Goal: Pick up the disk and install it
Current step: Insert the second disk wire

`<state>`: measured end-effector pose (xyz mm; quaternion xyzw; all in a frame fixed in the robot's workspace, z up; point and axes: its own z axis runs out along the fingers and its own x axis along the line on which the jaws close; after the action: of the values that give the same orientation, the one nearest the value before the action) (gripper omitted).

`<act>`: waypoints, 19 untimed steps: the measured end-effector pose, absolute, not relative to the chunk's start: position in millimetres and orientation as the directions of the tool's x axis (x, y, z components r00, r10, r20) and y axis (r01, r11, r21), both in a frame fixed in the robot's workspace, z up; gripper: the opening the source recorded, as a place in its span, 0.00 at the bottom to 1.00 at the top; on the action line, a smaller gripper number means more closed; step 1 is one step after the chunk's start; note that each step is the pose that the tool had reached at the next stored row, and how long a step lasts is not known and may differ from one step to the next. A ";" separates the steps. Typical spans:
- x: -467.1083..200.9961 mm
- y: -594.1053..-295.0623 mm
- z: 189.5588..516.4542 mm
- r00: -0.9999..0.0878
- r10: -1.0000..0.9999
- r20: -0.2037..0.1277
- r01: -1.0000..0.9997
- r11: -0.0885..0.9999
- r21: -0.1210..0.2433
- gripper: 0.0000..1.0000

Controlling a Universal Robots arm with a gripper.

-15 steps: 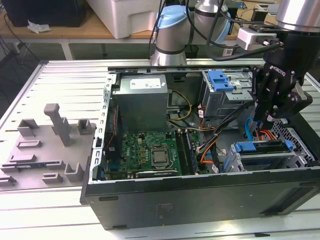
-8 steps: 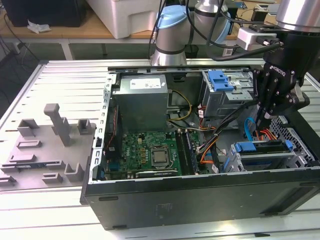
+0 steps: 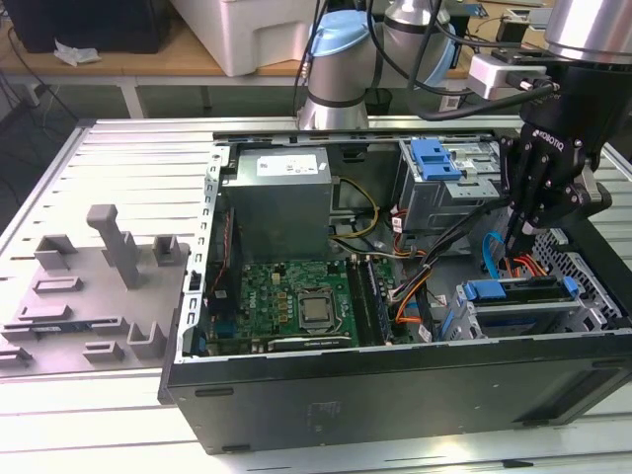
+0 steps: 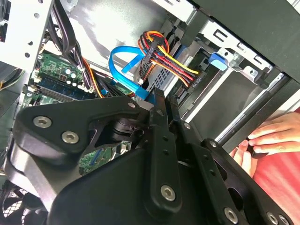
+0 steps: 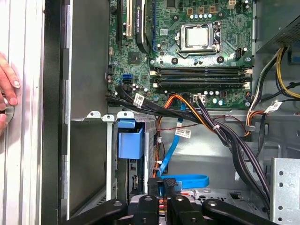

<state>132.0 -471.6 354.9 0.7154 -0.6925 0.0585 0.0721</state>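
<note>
Arm joints (image 3: 341, 61): silver-grey metal tubes with pale blue caps, seen in the exterior view behind the computer case.
Wrist (image 3: 591, 28): a wide polished silver cylinder at the top, on the exterior view's right.
Cables (image 3: 446, 91): black leads looping from the arm to a small white box beside the wrist.
Gripper (image 3: 521, 229): matt black, built of flat jointed links, with white lettering on its upper body.
Screws (image 4: 70, 137): round silver heads set into the black links, in both wrist views.
Fingers (image 4: 160, 136): long, narrow black bars.
</note>
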 end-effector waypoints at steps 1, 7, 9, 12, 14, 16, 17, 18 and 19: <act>132.0 -471.6 354.9 0.034 -0.982 0.183 -0.999 -0.030 0.022 0.16; 132.0 -471.6 354.9 0.034 -0.982 0.184 -0.999 -0.030 0.022 0.16; 132.0 -472.1 354.7 0.034 -0.982 0.183 -0.999 -0.030 0.023 0.16; 132.3 -474.7 354.8 0.034 -0.983 0.181 -0.999 -0.030 0.023 0.16; 132.4 -476.3 354.9 0.034 -0.983 0.181 -0.999 -0.030 0.023 0.16; 132.6 -478.5 355.1 0.034 -0.983 0.181 -0.999 -0.031 0.024 0.16; 132.7 -479.0 355.2 0.034 -0.983 0.181 -0.999 -0.030 0.024 0.16; 133.0 -479.9 355.3 0.034 -0.983 0.181 -0.999 -0.031 0.024 0.16; 133.4 -480.6 355.4 0.035 -0.983 0.181 -0.999 -0.031 0.025 0.16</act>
<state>133.4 -480.6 355.4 0.7156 -0.6924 0.0566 0.0721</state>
